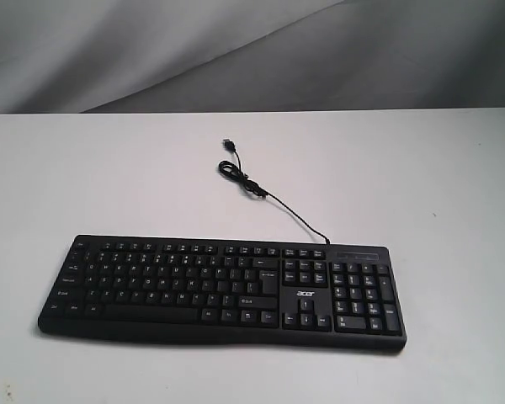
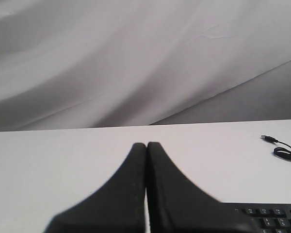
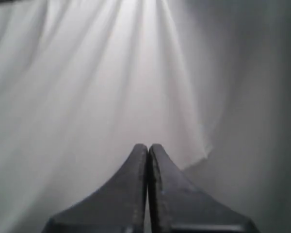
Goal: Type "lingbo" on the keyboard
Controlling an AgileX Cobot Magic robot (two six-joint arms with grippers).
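Exterior view: one keyboard (image 1: 223, 286) lies flat on the white tabletop (image 1: 84, 168), in the near half and about midway across. It is wide, black and full-size, with white legends on its keys, one number pad at its right end and one white "acer" logo (image 1: 304, 293) just left of that pad. One thin black cable (image 1: 295, 215) leaves its far edge above the number pad, runs away over the tabletop, curls into one small loop and ends in one USB plug (image 1: 228, 145) lying loose. A grey cloth (image 1: 236, 50) hangs behind.

Left wrist view: the left tool (image 2: 147, 145) has its two black fingers clenched tip to tip, with nothing between them. It is above the tabletop. One corner of the keyboard (image 2: 276, 216) shows just beside one finger (a few rows of keys only), and the cable's loop (image 2: 287, 154) and plug lie farther off.

Right wrist view: the right tool (image 3: 148, 146) is likewise clenched and empty, its two fingers meeting at the tips, with only folded cloth before it.
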